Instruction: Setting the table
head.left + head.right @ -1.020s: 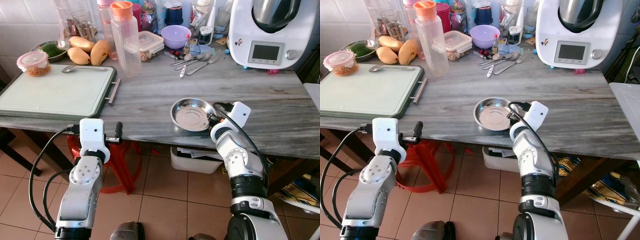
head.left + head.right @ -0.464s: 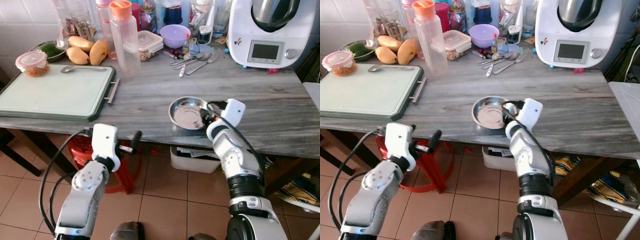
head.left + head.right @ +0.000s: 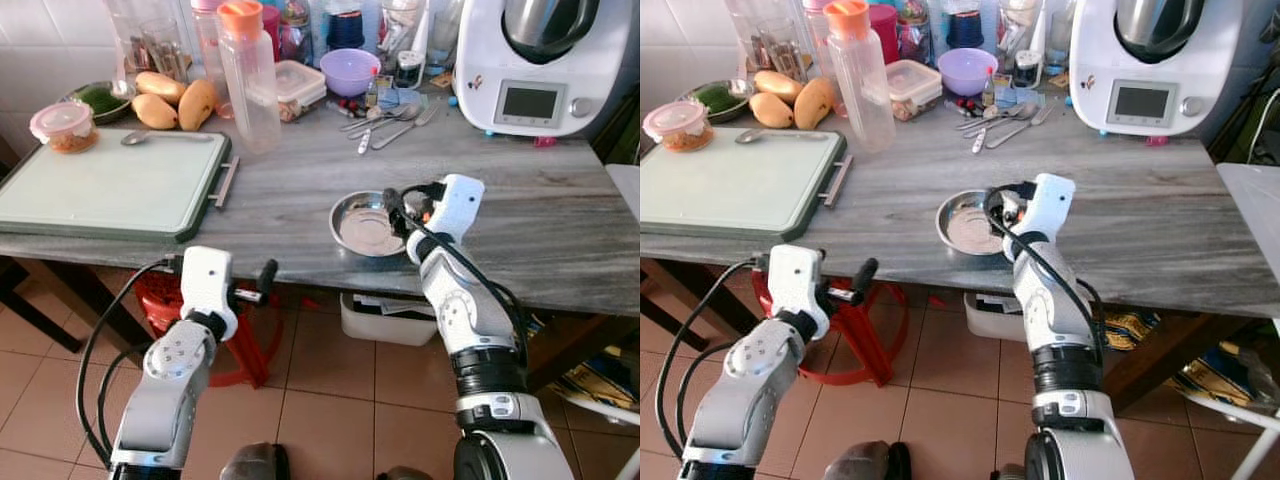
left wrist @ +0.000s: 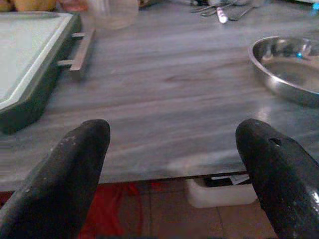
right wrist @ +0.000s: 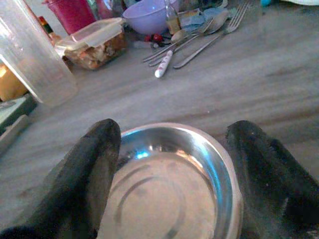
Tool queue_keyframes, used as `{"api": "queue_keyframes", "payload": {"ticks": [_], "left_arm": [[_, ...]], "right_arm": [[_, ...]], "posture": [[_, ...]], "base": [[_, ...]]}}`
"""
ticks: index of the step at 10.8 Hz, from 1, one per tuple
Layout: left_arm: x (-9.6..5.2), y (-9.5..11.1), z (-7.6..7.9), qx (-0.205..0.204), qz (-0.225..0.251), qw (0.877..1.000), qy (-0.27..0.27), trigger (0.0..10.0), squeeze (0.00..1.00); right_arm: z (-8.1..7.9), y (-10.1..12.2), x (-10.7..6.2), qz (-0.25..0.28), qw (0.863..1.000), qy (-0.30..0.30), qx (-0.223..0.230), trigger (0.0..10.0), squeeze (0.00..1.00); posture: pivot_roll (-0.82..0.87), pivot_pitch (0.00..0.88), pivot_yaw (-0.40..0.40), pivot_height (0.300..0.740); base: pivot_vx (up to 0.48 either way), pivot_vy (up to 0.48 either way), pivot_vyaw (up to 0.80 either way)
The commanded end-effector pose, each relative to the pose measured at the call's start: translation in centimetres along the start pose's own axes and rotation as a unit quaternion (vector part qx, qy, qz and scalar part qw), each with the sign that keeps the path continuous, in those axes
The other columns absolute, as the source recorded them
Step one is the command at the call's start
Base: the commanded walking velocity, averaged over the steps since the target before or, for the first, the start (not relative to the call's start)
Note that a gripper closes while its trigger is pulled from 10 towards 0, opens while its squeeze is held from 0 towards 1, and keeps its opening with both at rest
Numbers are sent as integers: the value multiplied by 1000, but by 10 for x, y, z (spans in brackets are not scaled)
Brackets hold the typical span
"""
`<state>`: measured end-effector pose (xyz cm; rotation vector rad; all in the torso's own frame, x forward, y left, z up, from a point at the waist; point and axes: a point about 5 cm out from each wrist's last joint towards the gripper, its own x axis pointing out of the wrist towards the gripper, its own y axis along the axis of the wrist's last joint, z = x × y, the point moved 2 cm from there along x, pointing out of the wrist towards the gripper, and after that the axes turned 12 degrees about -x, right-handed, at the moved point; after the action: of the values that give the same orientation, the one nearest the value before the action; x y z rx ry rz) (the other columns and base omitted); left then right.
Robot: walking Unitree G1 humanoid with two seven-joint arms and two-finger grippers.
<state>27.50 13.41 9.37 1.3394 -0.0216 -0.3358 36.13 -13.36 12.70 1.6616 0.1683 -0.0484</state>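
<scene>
**Steel bowl at front edge of desk, right pincer straddling it**

Steel bowl (image 3: 366, 224) sits on the grey desk (image 3: 300, 190) near its front edge, right way up and empty. Right pincer (image 3: 397, 208) is at the bowl's right rim; in the right wrist view its two black fingers (image 5: 92, 179) stand spread wide, one on each side of the bowl, not closed on it. Left pincer (image 3: 262, 283) hovers just above the desk's front edge, fingers wide apart, holding nothing.

Judgement: step in hand is positioning the bowl. To do it well, centre the rim between the fingers, close firmly on the thin wall, and keep the bowl level, away from the edge.
</scene>
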Motion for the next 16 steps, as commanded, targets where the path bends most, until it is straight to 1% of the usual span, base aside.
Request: {"api": "queue_keyframes", "payload": {"ticks": [1, 2, 3, 4, 5, 6, 7, 8, 9, 10, 11, 12, 13, 14, 15, 16], "left_arm": [[0, 0, -4, 3, -2, 1000, 11, 10000, 0], [0, 1, -5, 1, 5, 1000, 21, 10000, 0], [-1, 4, -11, 1, 15, 999, 49, 10000, 0], [-1, 5, -13, -3, 18, 999, 51, 10000, 0], [-2, 5, -14, -14, 23, 998, 56, 10000, 0], [-1, 6, -15, -15, 27, 997, 66, 10000, 0], [2, 6, -17, -13, 24, 996, 82, 10000, 0], [4, 11, -17, -9, 39, 996, 84, 10000, 0], [4, 21, -21, -3, 70, 992, 106, 10000, 0], [0, 26, -27, 0, 98, 987, 124, 10000, 0], [-3, 24, -31, -9, 104, 985, 141, 10000, 0], [-4, 22, -30, -8, 105, 985, 139, 10000, 0], [-1, 21, -27, -40, 133, 982, 130, 10000, 0], [2, 17, -25, -46, 132, 982, 128, 10000, 0], [2, 14, -25, -49, 128, 982, 133, 10000, 0], [1, 13, -25, -40, 127, 981, 139, 10000, 0]], "right_arm": [[0, 4, -3, 11, 1000, 2, -12, 10000, 1000], [2, 7, -7, 29, 999, 0, -35, 10000, 1000], [15, 19, -23, 83, 984, -33, -152, 10000, 1000], [20, 21, -30, 93, 982, -44, -157, 10000, 1000], [30, 25, -40, 108, 974, -76, -182, 10000, 1000], [37, 30, -52, 130, 963, -110, -208, 10000, 1000], [36, 25, -64, 129, 967, -103, -193, 10000, 0], [33, 18, -71, 122, 976, -86, -161, 10000, 0], [33, 14, -76, 116, 975, -88, -169, 10000, 0], [33, 5, -80, 103, 976, -93, -168, 10000, 0], [31, -2, -81, 89, 972, -102, -191, 10000, 0], [29, -6, -80, 83, 968, -102, -213, 10000, 0], [23, -6, -78, 100, 975, -90, -179, 10000, 0], [22, -5, -78, 116, 972, -91, -184, 10000, 0], [24, -11, -78, 92, 977, -97, -167, 10000, 0], [26, -14, -81, 90, 976, -91, -177, 10000, 0]], "posture": [[-2, 0, 23, 740], [-2, 0, 19, 740], [-3, 0, 14, 740], [-8, 0, 12, 740], [-11, 0, 12, 740], [-14, 0, 17, 740], [-15, 0, 19, 740], [-12, 0, 19, 740], [-9, 0, 18, 740], [-2, 0, 16, 740], [5, 0, 15, 740], [9, 0, 13, 740], [18, 0, 6, 740], [18, 0, 6, 740], [17, 0, 3, 740], [20, 0, 1, 740]], "base": [[0, 0, 0], [0, 0, 0], [0, 0, 0], [0, 0, 0], [0, 0, 0], [0, 0, 0], [0, 0, 0], [0, 0, 0], [0, 0, 0], [0, 0, 0], [0, 0, 0], [0, 0, 0], [0, 0, 0], [0, 0, 0], [0, 0, 0], [0, 0, 0]]}}
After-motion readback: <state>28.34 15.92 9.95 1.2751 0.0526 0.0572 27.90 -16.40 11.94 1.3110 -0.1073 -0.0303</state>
